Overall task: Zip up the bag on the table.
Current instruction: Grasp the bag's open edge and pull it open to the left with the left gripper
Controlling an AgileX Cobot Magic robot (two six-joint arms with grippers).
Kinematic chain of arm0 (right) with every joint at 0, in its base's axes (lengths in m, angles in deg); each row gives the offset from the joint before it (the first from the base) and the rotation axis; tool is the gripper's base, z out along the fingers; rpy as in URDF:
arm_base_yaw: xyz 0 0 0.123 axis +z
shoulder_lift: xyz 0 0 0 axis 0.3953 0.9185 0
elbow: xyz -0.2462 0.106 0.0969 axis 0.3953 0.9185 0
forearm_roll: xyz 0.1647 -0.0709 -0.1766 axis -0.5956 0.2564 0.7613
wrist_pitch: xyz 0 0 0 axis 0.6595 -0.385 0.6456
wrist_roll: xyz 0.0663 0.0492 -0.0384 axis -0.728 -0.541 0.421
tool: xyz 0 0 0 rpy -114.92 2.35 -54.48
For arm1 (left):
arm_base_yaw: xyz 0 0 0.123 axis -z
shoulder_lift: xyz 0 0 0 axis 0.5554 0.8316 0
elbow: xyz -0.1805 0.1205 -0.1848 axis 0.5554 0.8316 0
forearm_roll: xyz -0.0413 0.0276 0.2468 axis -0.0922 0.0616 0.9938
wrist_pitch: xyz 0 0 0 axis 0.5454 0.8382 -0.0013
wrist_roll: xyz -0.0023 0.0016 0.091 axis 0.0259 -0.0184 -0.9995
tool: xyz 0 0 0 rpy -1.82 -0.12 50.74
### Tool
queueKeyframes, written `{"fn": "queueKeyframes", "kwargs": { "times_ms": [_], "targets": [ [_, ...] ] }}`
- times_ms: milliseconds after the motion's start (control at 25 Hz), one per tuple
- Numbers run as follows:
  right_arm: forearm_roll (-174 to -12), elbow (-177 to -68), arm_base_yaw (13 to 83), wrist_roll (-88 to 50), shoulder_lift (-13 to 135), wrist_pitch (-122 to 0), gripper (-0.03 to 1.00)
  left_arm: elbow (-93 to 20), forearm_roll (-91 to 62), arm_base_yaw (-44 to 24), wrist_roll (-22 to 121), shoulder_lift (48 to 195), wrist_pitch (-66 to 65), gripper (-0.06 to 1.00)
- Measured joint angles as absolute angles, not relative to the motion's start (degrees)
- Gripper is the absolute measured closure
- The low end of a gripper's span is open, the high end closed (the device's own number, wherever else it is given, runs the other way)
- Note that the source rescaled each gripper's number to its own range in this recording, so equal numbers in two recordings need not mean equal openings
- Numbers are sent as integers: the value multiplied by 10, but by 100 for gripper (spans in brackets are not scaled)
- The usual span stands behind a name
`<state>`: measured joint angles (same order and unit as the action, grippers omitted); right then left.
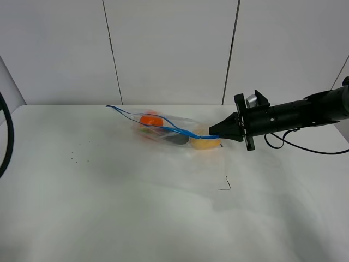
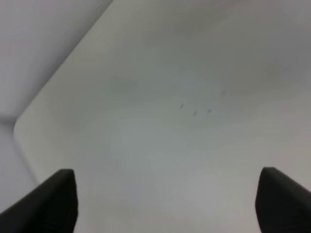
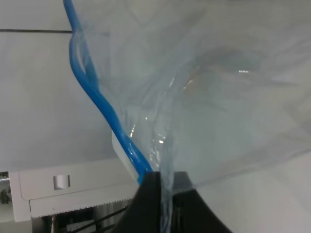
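Note:
The clear bag (image 1: 169,130) lies on the white table (image 1: 136,207) near its far edge, with orange, dark and yellow produce inside. Its blue zipper strip (image 1: 163,123) runs from the far left corner to the right end. My right gripper (image 1: 214,131) is shut on the bag's right end at the zipper. In the right wrist view the fingertips (image 3: 153,187) pinch the clear plastic (image 3: 218,107) beside the blue strip (image 3: 104,109). My left gripper (image 2: 165,204) is open over bare table, with nothing between its fingers; it is out of the exterior view.
A black cable (image 1: 8,136) loops at the table's left edge. Small black marks (image 1: 224,185) lie in front of the bag. A grey panelled wall (image 1: 174,49) stands behind the table. The left wrist view shows the table's corner (image 2: 19,126).

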<state>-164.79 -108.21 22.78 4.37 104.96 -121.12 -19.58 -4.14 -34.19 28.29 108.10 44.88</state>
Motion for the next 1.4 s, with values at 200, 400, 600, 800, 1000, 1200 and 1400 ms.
{"fn": "queueKeyframes", "kwargs": {
  "times_ms": [200, 400, 600, 800, 1000, 1200, 1400],
  "targets": [
    [-1648, -1082, 228, 44, 1050, -1211, 97, -196, -69, -342, 139, 1090, 415, 1],
    [-1648, -1082, 228, 47, 1050, -1211, 97, -196, -99, -342, 44, 1090, 415, 3],
    [-1649, -1082, 228, 47, 1050, -1211, 97, -196, -146, -342, 37, 1090, 411, 3],
    [-1649, -1082, 228, 49, 1050, -1211, 97, -175, -173, -294, 35, 1090, 372, 3],
    [-1650, -1082, 228, 49, 1050, -1211, 97, -101, -176, -183, 42, 1090, 244, 3],
    [-1650, -1082, 228, 49, 1050, -1211, 97, -32, -178, -75, 57, 1107, 84, 6],
    [-1651, -1082, 228, 49, 1050, -1211, 97, -16, -180, 5, 74, 1183, -39, 6]
  ]
}}
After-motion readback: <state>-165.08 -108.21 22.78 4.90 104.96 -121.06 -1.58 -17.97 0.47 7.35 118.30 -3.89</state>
